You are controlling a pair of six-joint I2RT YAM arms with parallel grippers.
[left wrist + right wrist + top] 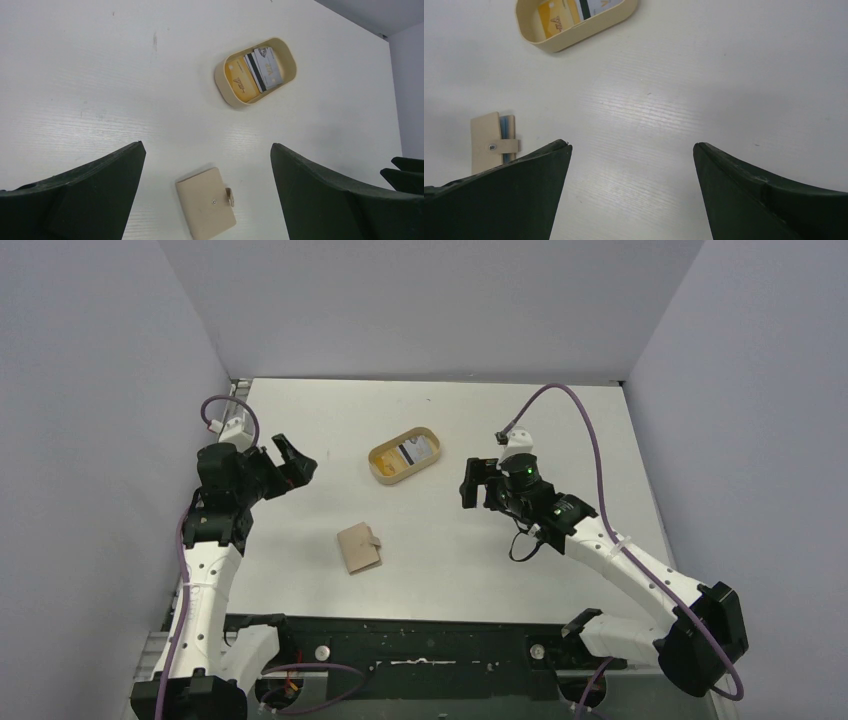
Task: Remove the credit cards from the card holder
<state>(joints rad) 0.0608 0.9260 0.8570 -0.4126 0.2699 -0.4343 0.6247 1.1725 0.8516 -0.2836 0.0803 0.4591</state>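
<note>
Left hand (pixel 288 462) and right hand (pixel 468 484), each spread wide and empty, above the counter (pixel 330 410) at left and right. Between them, on the near side, the card holder (pixel 359 547) lies folded, tab across its edge. Farther back, an oval tray (pixel 220 83) contains the cards (pixel 260 70): one yellow, others whitish, one showing a black stripe.

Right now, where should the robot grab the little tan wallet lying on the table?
Probably from straight above, pinching the card holder across its narrower width. It lies flat and folded on the table, so nothing can slide under it. The edge with the snap tab gapes a little, showing blue lining, so a finger might catch best there.
</note>
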